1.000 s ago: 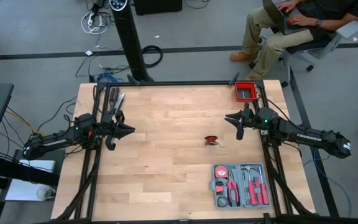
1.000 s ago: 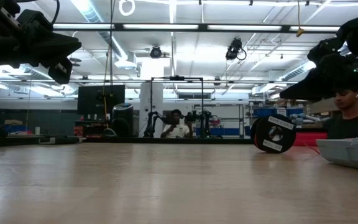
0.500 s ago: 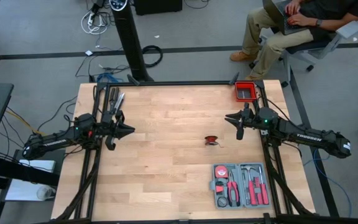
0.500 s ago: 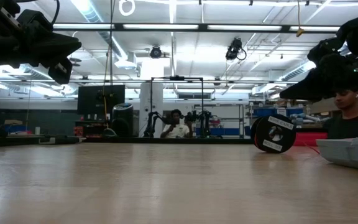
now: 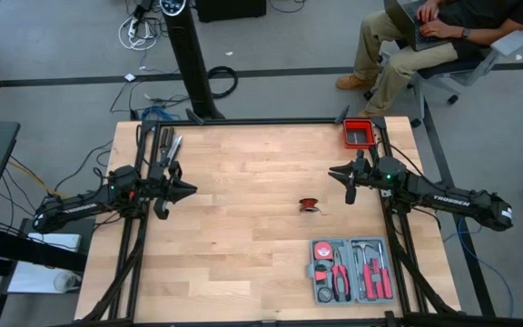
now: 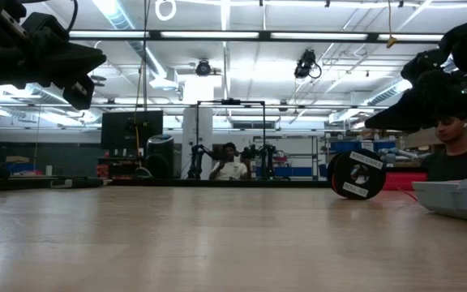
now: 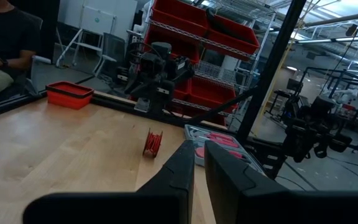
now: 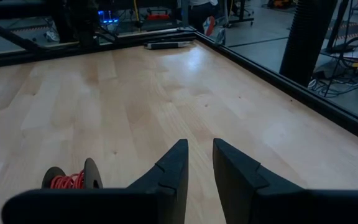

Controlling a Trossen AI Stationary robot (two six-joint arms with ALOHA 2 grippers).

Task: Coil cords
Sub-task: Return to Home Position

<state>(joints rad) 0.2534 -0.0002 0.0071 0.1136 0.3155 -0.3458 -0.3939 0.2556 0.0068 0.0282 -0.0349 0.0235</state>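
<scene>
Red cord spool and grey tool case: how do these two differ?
The red cord spool is far smaller than the grey tool case. The spool stands on its rims near the middle of the wooden table; the case lies flat and open near a corner. The spool carries thin red cord; the case holds red-handled tools. Both rest on that table.

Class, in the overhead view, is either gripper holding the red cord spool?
No: the red cord spool rests on the table, apart from the left gripper and right gripper.

The thin red cord (image 5: 310,204) lay wound on a small dark spool (image 8: 91,172), standing on its rims, right of the desk's (image 5: 243,173) centre.
</scene>
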